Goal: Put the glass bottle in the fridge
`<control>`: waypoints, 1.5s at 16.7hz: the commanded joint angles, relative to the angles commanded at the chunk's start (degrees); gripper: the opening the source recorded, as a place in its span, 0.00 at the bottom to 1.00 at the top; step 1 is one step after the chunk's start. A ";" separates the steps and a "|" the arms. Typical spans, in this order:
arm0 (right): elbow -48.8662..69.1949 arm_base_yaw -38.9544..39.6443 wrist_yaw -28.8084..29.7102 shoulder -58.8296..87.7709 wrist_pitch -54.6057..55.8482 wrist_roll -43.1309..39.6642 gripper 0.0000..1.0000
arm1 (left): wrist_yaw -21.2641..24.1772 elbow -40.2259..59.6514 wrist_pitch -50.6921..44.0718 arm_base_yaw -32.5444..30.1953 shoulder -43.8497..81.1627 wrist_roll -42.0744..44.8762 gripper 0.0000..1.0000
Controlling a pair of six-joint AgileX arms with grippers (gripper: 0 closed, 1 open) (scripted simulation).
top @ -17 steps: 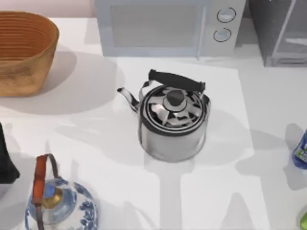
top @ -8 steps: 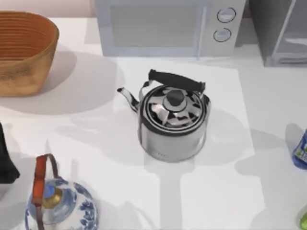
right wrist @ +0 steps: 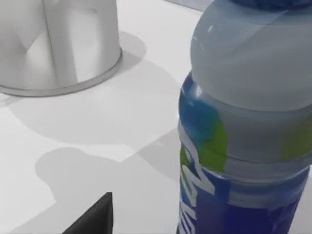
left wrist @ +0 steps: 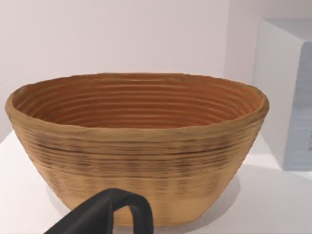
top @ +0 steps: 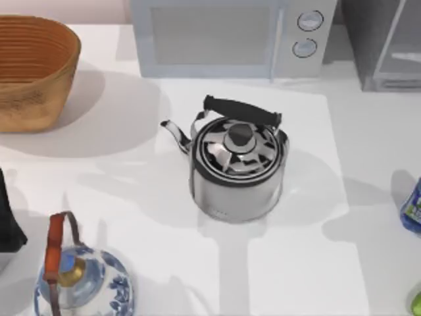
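The glass bottle (top: 413,209), small and blue with a green-and-white label, stands upright at the table's right edge. The right wrist view has the bottle (right wrist: 243,122) close up. My right gripper (right wrist: 156,226) is low beside it and open; one dark fingertip (right wrist: 97,217) is apart from the bottle's side. The fridge (top: 388,43), a dark grey cabinet with a pale frame, stands at the back right. My left gripper (left wrist: 112,214) is parked at the table's left edge, facing the basket.
A steel kettle (top: 238,164) stands mid-table, left of the bottle. The light grey microwave (top: 230,36) is at the back, a wicker basket (top: 33,69) back left, a blue-and-white teapot (top: 82,280) front left, a bright green thing (top: 416,304) front right.
Shadows on the right front of the table have shifted slightly. The bottle, the kettle and the left arm stay where they were.
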 joint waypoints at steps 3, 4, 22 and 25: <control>0.00 0.00 0.00 0.00 0.00 0.00 1.00 | 0.00 0.00 0.00 0.00 0.00 0.00 1.00; -0.20 0.25 0.13 -0.19 -0.15 0.07 1.00 | 0.00 0.00 0.00 0.00 0.00 0.00 1.00; -1.55 15.44 12.67 14.50 41.94 27.74 1.00 | 0.00 0.00 0.00 0.00 0.00 0.00 1.00; -1.36 15.50 12.74 15.23 42.37 27.60 1.00 | 0.00 0.00 0.00 0.00 0.00 0.00 1.00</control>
